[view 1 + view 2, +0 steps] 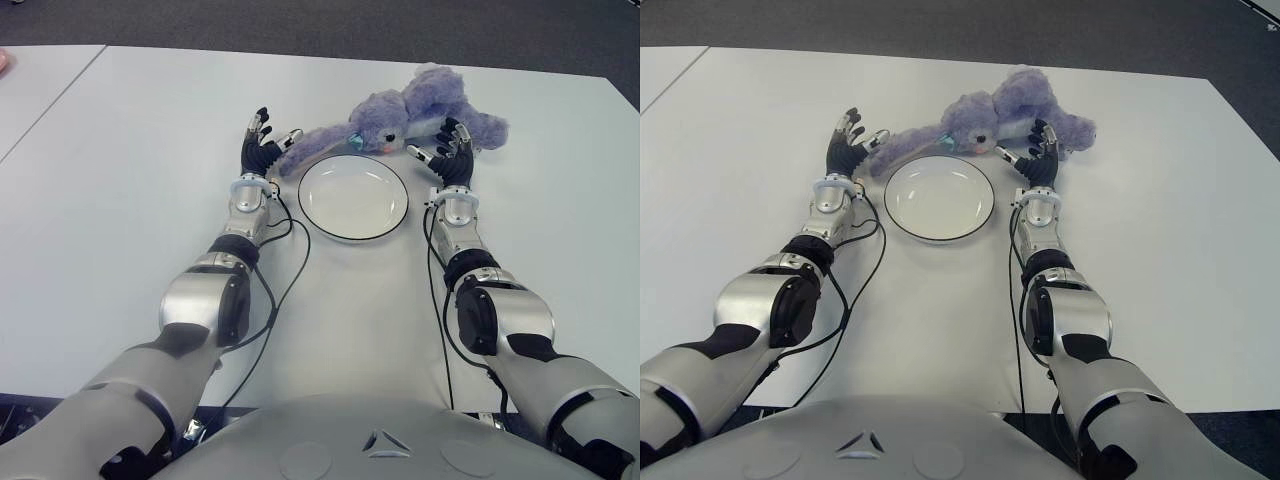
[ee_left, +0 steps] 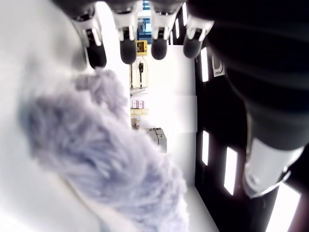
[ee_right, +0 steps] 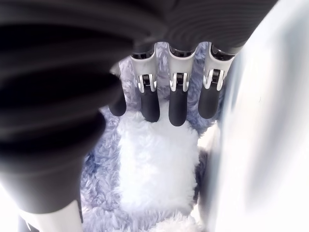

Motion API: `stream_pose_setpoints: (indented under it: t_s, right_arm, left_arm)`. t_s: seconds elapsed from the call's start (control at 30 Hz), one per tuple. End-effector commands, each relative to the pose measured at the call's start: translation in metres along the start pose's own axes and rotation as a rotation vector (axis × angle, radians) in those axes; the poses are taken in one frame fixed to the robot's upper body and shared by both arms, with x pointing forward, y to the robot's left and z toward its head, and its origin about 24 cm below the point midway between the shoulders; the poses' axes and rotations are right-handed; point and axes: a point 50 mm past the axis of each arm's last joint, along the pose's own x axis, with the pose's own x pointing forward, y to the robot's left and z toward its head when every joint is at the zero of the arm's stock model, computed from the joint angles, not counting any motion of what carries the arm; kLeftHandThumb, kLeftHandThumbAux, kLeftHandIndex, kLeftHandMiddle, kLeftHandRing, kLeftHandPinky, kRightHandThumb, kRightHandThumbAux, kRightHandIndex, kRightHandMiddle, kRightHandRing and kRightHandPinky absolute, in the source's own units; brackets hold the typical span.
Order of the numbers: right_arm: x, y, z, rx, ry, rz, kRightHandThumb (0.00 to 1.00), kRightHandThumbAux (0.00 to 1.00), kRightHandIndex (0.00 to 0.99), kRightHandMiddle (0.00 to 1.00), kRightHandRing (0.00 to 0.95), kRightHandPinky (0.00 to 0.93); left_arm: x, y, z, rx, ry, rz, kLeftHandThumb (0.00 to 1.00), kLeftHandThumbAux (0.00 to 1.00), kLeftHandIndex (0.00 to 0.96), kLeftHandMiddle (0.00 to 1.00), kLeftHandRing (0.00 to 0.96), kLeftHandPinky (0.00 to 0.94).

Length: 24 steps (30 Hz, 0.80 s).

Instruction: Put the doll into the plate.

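Note:
A fluffy purple doll (image 1: 400, 115) lies on the white table just behind the white plate (image 1: 353, 197), one long limb (image 1: 312, 146) stretching left. My left hand (image 1: 262, 142) stands at the end of that limb, fingers spread, holding nothing. My right hand (image 1: 449, 151) is at the plate's right, against the doll's body, fingers extended and not closed on it. In the right wrist view the doll's purple and white fur (image 3: 159, 164) fills the space under my fingers (image 3: 176, 106). The left wrist view shows the purple limb (image 2: 96, 145) beside my straight fingers (image 2: 128, 46).
The white table (image 1: 130, 190) extends wide to the left and right of both arms. Its far edge (image 1: 250, 50) meets a dark floor behind the doll. A seam with a second table runs at the far left.

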Motion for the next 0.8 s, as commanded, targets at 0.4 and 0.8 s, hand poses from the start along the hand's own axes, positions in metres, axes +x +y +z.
stream_pose_setpoints:
  t_s: [0.4, 0.8]
  right_arm:
    - [-0.085, 0.019, -0.093, -0.058, 0.325, 0.04, 0.0, 0.898, 0.157, 0.196, 0.183, 0.187]
    - [-0.052, 0.03, -0.044, -0.038, 0.057, -0.028, 0.0, 0.904, 0.147, 0.172, 0.167, 0.194]
  left_arm:
    - [-0.068, 0.004, -0.109, 0.008, 0.494, 0.028, 0.0, 0.682, 0.069, 0.072, 0.089, 0.144]
    - [-0.068, 0.004, -0.109, 0.008, 0.495, 0.032, 0.0, 0.671, 0.07, 0.071, 0.087, 0.143]
